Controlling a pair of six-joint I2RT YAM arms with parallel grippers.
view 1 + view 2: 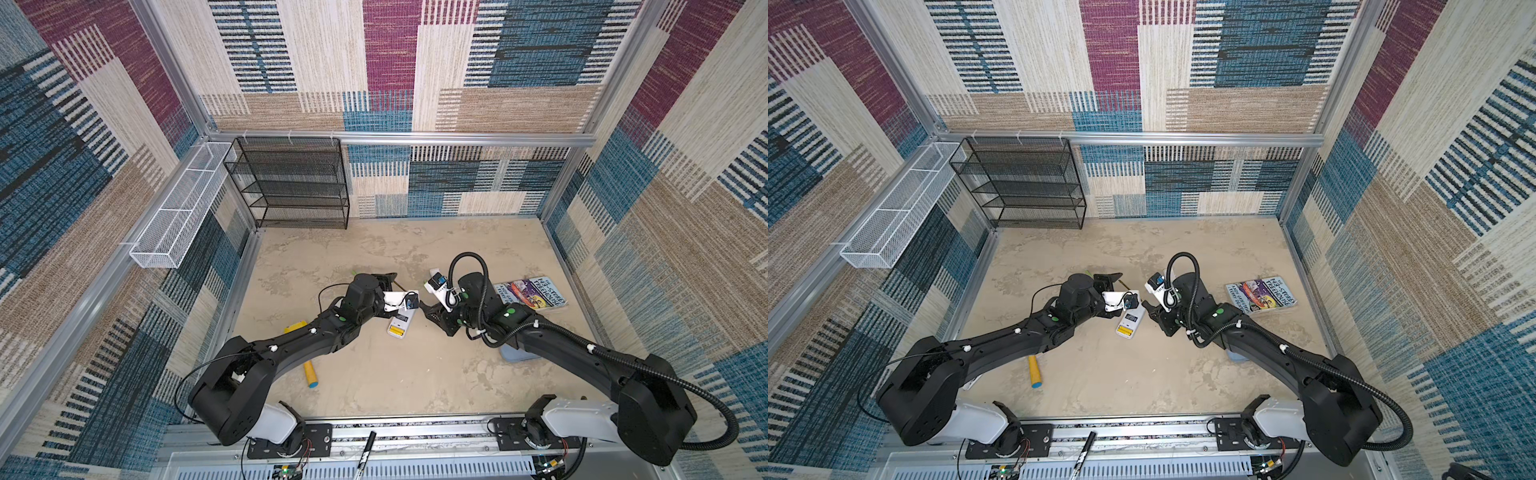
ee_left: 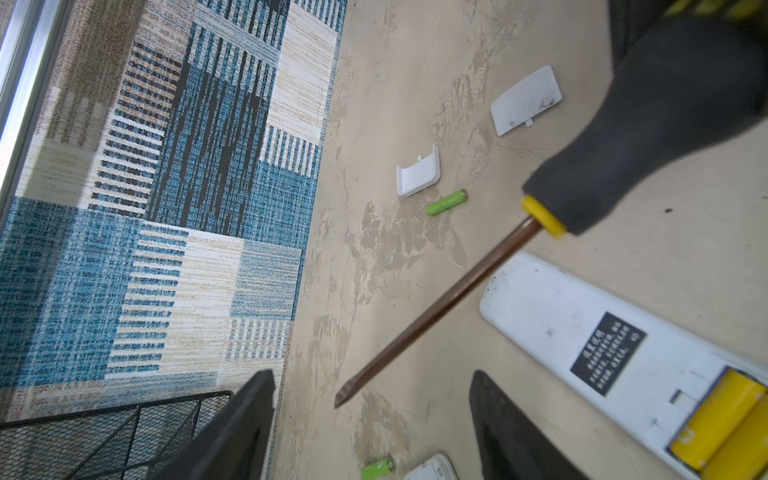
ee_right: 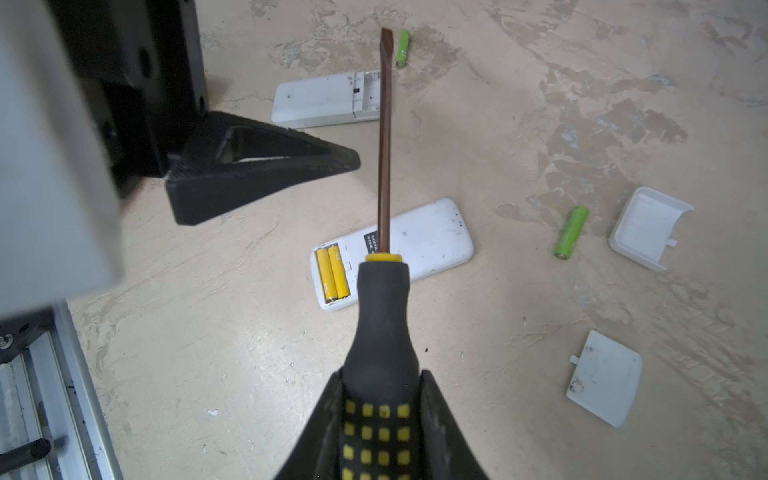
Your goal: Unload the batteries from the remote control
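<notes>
Mottled beige surfacing covers the bench (image 3: pixel 208 353), fenced in by patchwork carpet walls. Two yellow batteries (image 3: pixel 332 275) sit side by side in the open compartment of a white remote (image 3: pixel 432 241). It lies back-up close beside the left hand (image 2: pixel 372 376) and, in the right wrist view, under the shaft of the screwdriver (image 3: pixel 380 307). One green battery (image 3: pixel 572 232) lies loose on the far side of that remote from the left hand, just beside a curved cover (image 3: pixel 648 226), with a flat cover (image 3: pixel 604 378) near but apart. Another green battery (image 3: pixel 402 43) lies just off the open end of a second remote (image 3: pixel 320 99), close by the left hand. The right hand (image 3: pixel 382 376) is clamped on the screwdriver's black-and-yellow handle. The shaft points straight out from it toward the left hand, its tip near one left finger (image 3: pixel 249 187) without touching. The left hand's fingers stand wide apart with nothing gripped; whether the tip lies between them I cannot tell. In a top view the left arm (image 1: pixel 291 345) and right arm (image 1: pixel 561 336) reach forward from the front rail, elbows splayed outward, forearms converging so the two hands almost meet at mid-bench. Out past the right arm's wrist, away from the left hand, lies a book (image 1: pixel 534 293).
</notes>
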